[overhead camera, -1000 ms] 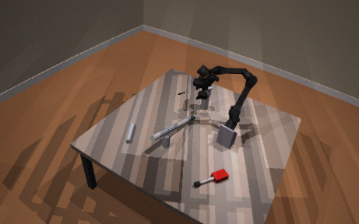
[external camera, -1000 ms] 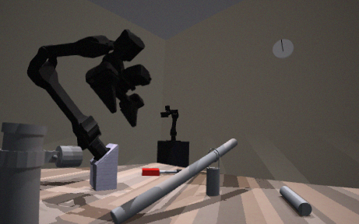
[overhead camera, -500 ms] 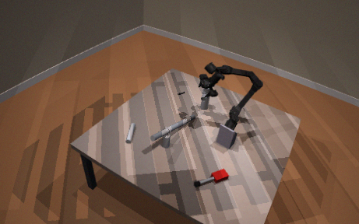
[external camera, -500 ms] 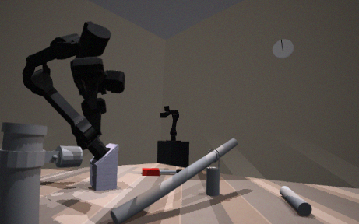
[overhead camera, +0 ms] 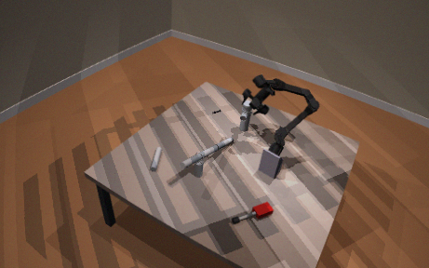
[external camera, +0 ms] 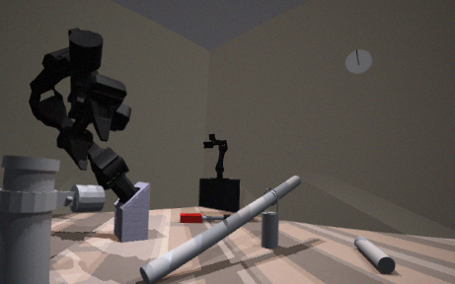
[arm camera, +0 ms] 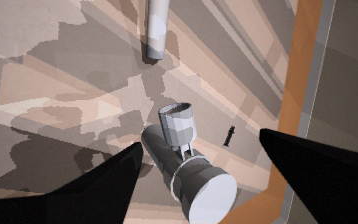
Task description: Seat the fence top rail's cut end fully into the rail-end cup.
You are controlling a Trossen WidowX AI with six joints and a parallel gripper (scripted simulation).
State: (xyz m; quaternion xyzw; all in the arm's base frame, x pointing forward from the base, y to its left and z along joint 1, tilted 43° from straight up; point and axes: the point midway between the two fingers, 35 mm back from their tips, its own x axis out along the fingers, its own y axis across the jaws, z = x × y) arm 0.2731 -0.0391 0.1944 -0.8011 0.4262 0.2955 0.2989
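The grey rail (overhead camera: 208, 153) (external camera: 211, 237) (arm camera: 157, 30) slants through the wire loop (external camera: 271, 194) on the small post (overhead camera: 199, 169) (external camera: 269, 229). Its near end is low by the table, apart from the cup. The big post (overhead camera: 244, 123) (external camera: 24, 247) stands upright. Its brace band (external camera: 26, 201) sits a little below the post cap (external camera: 31, 163) (arm camera: 213, 200). The rail-end cup (external camera: 89, 198) (arm camera: 179, 127) hangs out from the band, its mouth towards the rail and empty. My gripper (overhead camera: 254, 103) (external camera: 94, 153) (arm camera: 199, 140) is open and empty above the post, with post and cup seen between the fingers in the wrist view.
A short grey rod (overhead camera: 155, 159) (external camera: 374, 255) lies beyond the small post. A red-handled tool (overhead camera: 262, 210) (external camera: 191, 218) lies towards one table edge. A small black piece (overhead camera: 216, 112) (arm camera: 229, 136) lies near the big post. A pale block (overhead camera: 270, 163) (external camera: 132, 217) stands at my arm's base.
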